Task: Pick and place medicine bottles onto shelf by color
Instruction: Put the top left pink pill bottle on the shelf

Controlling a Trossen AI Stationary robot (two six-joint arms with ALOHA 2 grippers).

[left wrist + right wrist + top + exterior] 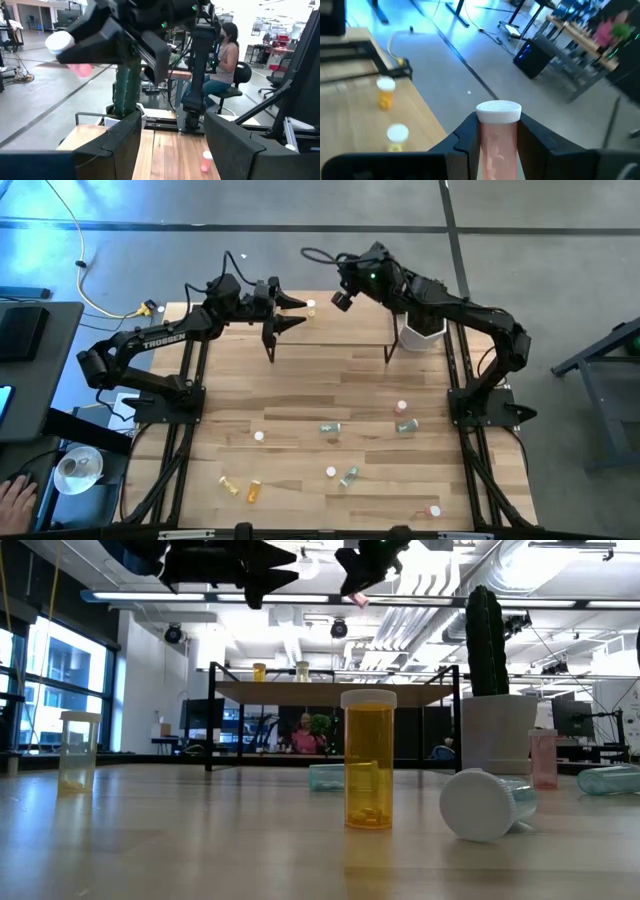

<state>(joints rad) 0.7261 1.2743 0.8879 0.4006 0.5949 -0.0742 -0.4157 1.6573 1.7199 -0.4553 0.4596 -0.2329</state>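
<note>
We find the right gripper [499, 137] clamped on a pink bottle [498, 145] with a white cap, held upright between the two dark fingers above the far part of the table; in the left wrist view the same bottle [70, 52] shows tilted at the tip of that arm, and its lower body is cut off by the bottom edge of the right wrist view. The right arm reaches in from the table's right side, bent at the elbow, its wrist over the shelf's [330, 330] far edge in the high view. The left gripper [290, 313] hangs near it with its fingers apart and nothing between them — its arm stretches low from the left, and the word TROSSEN can be read on the forearm. On the shelf we see an orange bottle [386, 93] and a yellow one [397, 137] standing close together; the yellow one's foot is cut off by the gripper in the right wrist view. Beside the shelf stands the white cactus pot [497, 732]. Other bottles lie scattered on the near half of the table — in the low view an orange one [368, 758] stands upright, a green one [487, 802] lies on its side just beside it, and a yellow one [78, 750] stands well apart to the left. Any labels on them are too small to read. A person [222, 57] sits in the room beyond, partly hidden by the arm.
</note>
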